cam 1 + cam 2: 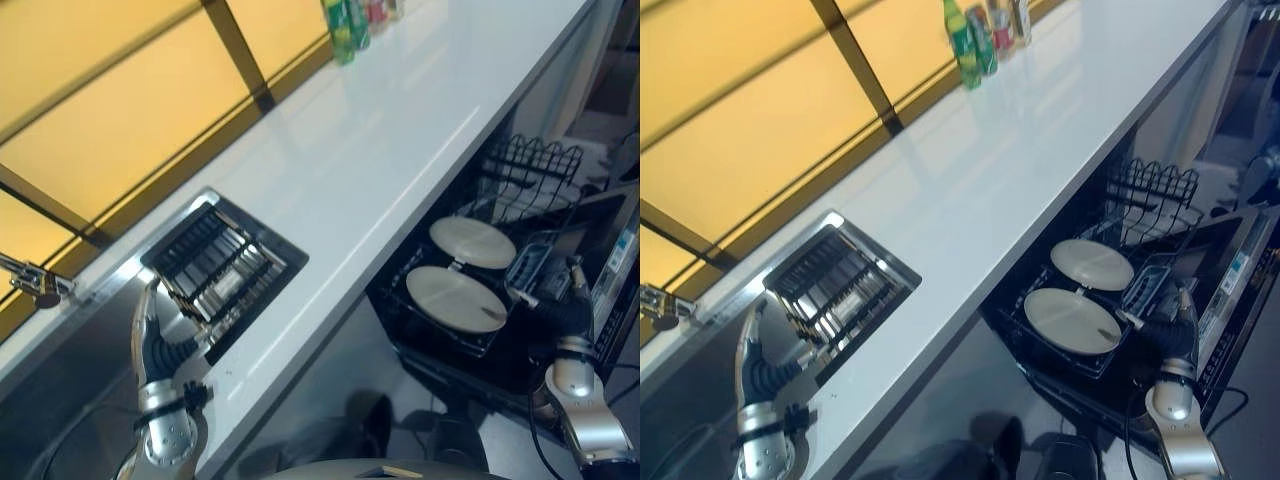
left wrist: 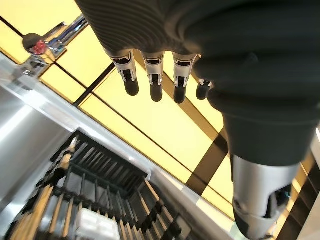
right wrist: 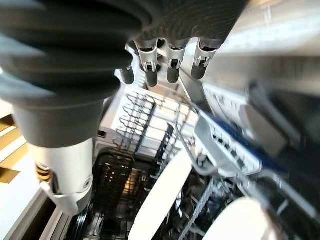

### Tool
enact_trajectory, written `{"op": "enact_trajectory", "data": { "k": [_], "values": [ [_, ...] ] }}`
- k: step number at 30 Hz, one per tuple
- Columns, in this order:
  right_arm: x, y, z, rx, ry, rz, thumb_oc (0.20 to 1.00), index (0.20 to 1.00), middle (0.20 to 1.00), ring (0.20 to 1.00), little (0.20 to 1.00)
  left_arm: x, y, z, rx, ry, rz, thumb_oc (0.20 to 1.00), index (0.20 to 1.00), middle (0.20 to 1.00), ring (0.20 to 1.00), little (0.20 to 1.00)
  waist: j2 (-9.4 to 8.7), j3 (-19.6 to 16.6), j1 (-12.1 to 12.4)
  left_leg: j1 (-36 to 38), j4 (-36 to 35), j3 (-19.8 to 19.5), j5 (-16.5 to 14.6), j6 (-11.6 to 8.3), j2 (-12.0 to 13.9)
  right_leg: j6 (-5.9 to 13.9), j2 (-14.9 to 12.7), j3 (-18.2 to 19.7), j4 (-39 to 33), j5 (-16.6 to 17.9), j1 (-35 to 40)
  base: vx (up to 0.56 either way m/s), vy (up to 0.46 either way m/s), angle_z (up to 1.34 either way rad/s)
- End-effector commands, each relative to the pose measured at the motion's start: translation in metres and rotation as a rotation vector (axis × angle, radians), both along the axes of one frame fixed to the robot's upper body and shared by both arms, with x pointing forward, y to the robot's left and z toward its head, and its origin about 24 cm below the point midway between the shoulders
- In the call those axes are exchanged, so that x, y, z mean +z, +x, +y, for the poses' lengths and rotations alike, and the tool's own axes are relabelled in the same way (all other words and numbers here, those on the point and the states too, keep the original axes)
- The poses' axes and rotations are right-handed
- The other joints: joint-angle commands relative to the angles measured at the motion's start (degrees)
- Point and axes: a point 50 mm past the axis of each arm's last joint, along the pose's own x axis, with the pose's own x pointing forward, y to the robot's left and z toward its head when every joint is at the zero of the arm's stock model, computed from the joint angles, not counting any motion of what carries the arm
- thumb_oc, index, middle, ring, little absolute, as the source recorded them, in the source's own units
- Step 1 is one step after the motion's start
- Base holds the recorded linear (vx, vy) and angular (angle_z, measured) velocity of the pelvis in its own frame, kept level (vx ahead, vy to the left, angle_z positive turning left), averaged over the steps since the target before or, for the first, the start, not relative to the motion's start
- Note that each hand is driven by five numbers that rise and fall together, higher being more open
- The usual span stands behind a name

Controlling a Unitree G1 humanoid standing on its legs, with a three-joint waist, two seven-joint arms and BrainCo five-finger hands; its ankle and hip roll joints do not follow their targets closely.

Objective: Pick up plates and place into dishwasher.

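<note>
Two pale round plates lie side by side in the dark lower rack point(image 1: 400, 320) of the open dishwasher, below the front edge of the long white bench point(image 1: 400, 140). The nearer plate point(image 1: 455, 298) and the farther plate point(image 1: 472, 241) almost touch, with a small white piece between them. A grey cutlery basket point(image 1: 530, 265) sits just beside them on the robot's right, and a wire rack point(image 1: 530, 165) with upright prongs stands beyond.

The right robot hand point(image 3: 170, 60) hangs over the rack near the cutlery basket, its fingers straight and loose with nothing in them. In its wrist view the edge of a white plate shows below the fingertips, apart from them.

The left robot hand point(image 2: 155, 75) is raised over the sink point(image 1: 60, 370), beside a black dish rack point(image 1: 215, 265) set into the bench. Its fingers are also relaxed and empty. A tap point(image 1: 35, 282) stands at the sink's far edge. Green and red bottles point(image 1: 980, 35) stand at the far back of the bench.
</note>
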Motion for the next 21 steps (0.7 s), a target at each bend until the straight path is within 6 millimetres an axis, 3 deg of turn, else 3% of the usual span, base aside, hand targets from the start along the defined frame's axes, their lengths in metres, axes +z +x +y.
{"op": "enact_trajectory", "data": {
  "k": [1,4,7,11,16,21],
  "values": [
    [0.038,0.039,0.024,0.082,0.095,-0.252,1.0,1.0,1.0,1.0,1.0,0.019,0.014,0.009,0.025,0.036,-0.091,1.0,1.0,1.0,1.0,1.0,-5.06,6.0,2.2,-7.5,11.4,0.7,-5.0,-2.06,-0.6,4.98,-3.3,0.8,-14.2,11.3,5.5,-0.16,-0.161,0.09],
    [0.018,0.043,0.032,0.061,0.366,-0.277,1.0,1.0,1.0,1.0,1.0,0.032,0.024,0.014,0.041,0.074,-0.14,1.0,1.0,1.0,1.0,1.0,-7.19,7.1,3.0,-8.2,12.8,0.3,-5.4,-1.53,0.0,4.56,-2.7,-0.3,-14.7,12.4,5.9,-0.05,-0.173,0.01],
    [-0.008,0.038,0.043,0.019,0.503,-0.23,1.0,1.0,1.0,1.0,1.0,0.039,0.03,0.013,0.047,0.112,-0.143,1.0,1.0,1.0,1.0,1.0,-8.81,7.1,3.7,-7.7,13.7,0.0,-5.4,-1.07,0.7,4.3,-2.5,-1.6,-15.0,13.6,7.2,0.09,-0.125,0.04],
    [-0.037,0.022,0.042,-0.156,0.519,-0.143,1.0,1.0,1.0,1.0,1.0,0.038,0.029,0.012,0.034,0.16,-0.103,1.0,1.0,1.0,1.0,1.0,-9.63,7.1,4.2,-6.8,15.9,0.0,-5.8,-0.66,0.9,3.96,-2.3,-2.3,-13.2,14.4,8.5,0.17,-0.072,0.09],
    [-0.039,0.009,0.036,-0.34,0.462,-0.158,1.0,1.0,1.0,1.0,1.0,0.032,0.021,0.013,0.021,0.182,-0.055,1.0,1.0,1.0,1.0,1.0,-9.29,8.0,4.4,-8.1,20.2,0.2,-7.2,0.54,0.8,3.3,-1.8,-2.2,-7.0,13.2,6.6,0.03,-0.027,0.05],
    [-0.039,0.013,0.049,-0.294,0.541,-0.134,1.0,1.0,1.0,1.0,1.0,0.027,0.018,0.003,0.02,0.17,-0.066,1.0,1.0,1.0,1.0,1.0,-8.45,9.2,3.9,-9.3,22.3,0.5,-7.4,1.52,0.0,2.06,-1.3,-1.8,-3.4,12.2,4.9,-0.05,0.024,-0.07]
  ]
}}
